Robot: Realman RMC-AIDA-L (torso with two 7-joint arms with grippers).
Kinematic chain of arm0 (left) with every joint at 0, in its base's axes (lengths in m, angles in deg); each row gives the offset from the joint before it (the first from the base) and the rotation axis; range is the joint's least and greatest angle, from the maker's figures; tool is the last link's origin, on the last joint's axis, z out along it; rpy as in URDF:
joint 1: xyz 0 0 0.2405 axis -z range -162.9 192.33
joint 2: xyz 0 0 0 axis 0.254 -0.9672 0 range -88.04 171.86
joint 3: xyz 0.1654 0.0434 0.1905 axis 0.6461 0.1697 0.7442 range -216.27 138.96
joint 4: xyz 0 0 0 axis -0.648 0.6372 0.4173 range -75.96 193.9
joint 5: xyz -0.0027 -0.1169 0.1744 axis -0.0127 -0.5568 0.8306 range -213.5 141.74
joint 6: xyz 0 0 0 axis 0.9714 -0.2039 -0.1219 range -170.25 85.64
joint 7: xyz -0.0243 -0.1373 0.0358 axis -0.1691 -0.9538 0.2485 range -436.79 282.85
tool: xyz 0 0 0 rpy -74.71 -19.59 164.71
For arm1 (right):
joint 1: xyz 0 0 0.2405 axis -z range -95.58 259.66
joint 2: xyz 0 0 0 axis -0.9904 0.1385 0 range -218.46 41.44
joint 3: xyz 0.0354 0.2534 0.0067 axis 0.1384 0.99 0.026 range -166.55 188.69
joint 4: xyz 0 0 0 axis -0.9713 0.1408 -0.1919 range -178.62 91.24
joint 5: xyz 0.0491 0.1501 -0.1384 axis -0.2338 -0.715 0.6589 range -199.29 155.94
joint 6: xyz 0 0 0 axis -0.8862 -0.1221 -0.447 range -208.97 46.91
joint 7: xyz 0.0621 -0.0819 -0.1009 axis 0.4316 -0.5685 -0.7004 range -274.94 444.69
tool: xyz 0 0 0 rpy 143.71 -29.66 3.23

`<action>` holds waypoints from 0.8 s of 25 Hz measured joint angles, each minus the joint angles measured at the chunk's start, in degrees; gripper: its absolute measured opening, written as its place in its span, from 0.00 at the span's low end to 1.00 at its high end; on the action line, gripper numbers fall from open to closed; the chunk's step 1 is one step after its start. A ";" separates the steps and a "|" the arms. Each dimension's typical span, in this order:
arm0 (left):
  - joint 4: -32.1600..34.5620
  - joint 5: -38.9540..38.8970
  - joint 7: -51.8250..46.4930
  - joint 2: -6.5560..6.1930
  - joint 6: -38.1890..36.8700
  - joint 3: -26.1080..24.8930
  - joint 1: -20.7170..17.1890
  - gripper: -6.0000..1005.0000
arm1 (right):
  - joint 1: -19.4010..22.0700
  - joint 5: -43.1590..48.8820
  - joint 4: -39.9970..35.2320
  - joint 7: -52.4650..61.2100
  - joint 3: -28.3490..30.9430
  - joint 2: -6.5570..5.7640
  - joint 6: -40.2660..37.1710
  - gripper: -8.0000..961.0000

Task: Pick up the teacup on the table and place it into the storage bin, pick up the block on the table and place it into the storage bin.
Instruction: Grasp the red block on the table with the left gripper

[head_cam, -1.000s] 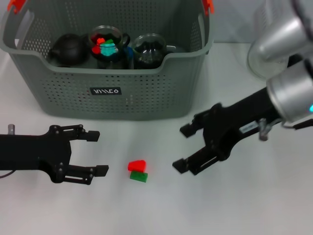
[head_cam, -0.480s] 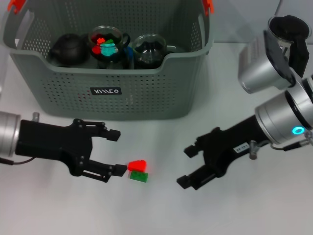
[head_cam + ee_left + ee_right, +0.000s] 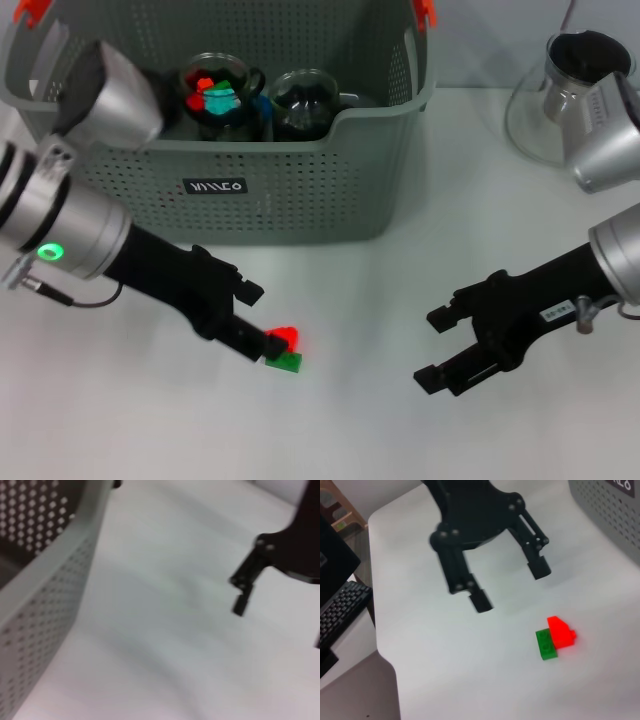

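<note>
Landmark: the block [image 3: 283,349], a red piece joined to a green one, lying on the white table [image 3: 330,430] in front of the storage bin [image 3: 230,190].

Well off to the right of the block: the right gripper [image 3: 452,347], jaws spread, nothing between them. It has pulled back from the block since the earlier frames, when it hovered much closer, and is still moving away.

At the block: the left gripper [image 3: 262,320], jaws parted and empty. The right wrist view shows it hanging over the table just short of the block [image 3: 555,636], one finger [image 3: 480,600] on either side of the approach line, not yet around it. A second ago it sat well to the left of the block; it has swung in, and the arm now reaches down from beside the bin.

Step in hand, by my reading: the approach to pick up the block. Next it must straddle the block, settle lower, then close.

Beyond the block: the bin, already holding dark and glass teaware. No teacup lies on the table, so that half appears done.
</note>
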 joint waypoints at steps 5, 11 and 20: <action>4.39 3.93 -15.02 1.31 1.74 3.58 1.47 0.88 | -0.08 0.00 -0.06 -0.53 0.46 -1.31 -0.49 0.98; 13.48 7.12 -25.89 2.37 0.86 10.16 0.34 0.88 | -1.09 0.11 -0.06 -1.94 0.35 -2.68 -1.09 0.98; 15.04 12.20 -15.49 2.61 0.47 21.87 0.03 0.88 | -2.18 0.87 0.67 -3.70 0.42 -2.40 -1.43 0.98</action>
